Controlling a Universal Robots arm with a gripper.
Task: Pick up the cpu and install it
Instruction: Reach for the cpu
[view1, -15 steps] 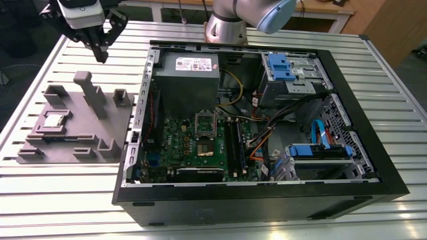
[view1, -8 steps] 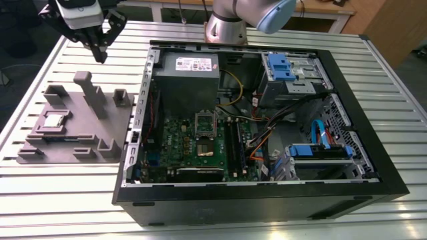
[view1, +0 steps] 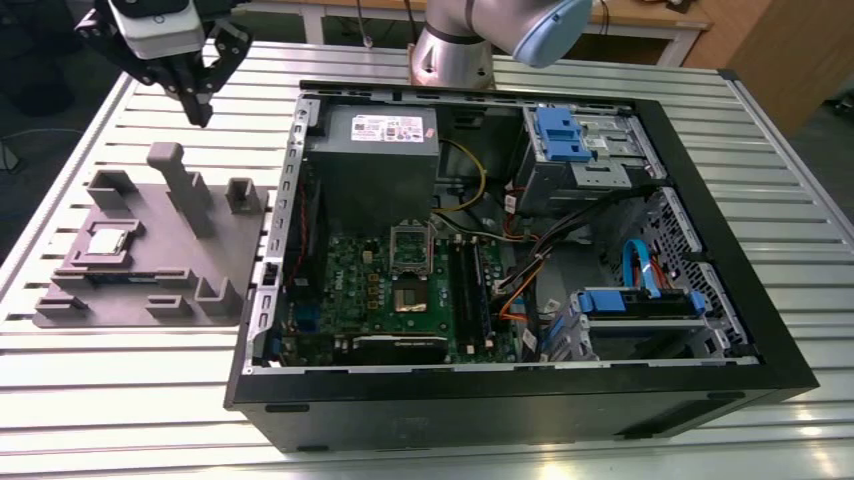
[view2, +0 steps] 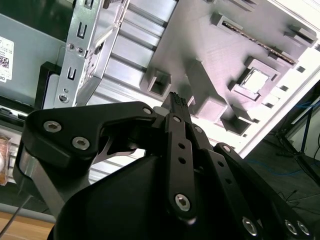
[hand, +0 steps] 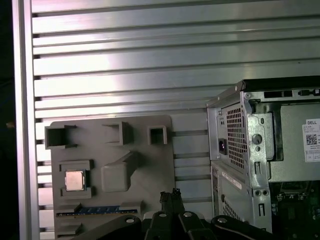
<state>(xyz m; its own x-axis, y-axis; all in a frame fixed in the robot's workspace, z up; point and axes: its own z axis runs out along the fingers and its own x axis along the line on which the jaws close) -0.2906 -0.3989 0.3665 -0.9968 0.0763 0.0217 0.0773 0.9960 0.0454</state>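
Observation:
The cpu (view1: 107, 242) is a small silver square chip lying in a recess of the grey moulded plate (view1: 160, 290), on the exterior view's left. It also shows in both wrist views, as the cpu (hand: 75, 180) and the cpu (view2: 255, 80). My gripper (view1: 203, 112) hangs well above the table, beyond the plate's far edge and apart from the chip. Its black fingers (hand: 170, 196) are pressed together with nothing between them, as the fingers (view2: 177, 102) also show. The open computer case (view1: 521, 400) lies beside the plate, with its green motherboard (view1: 400, 300) exposed.
The plate carries several upright blocks (view1: 187, 185) near the chip. Inside the case are a grey power supply box (view1: 380, 150), blue drive brackets (view1: 561, 135) and loose cables (view1: 534, 280). Everything rests on a ribbed aluminium table (view1: 134, 400). The arm's base (view1: 447, 55) stands behind the case.

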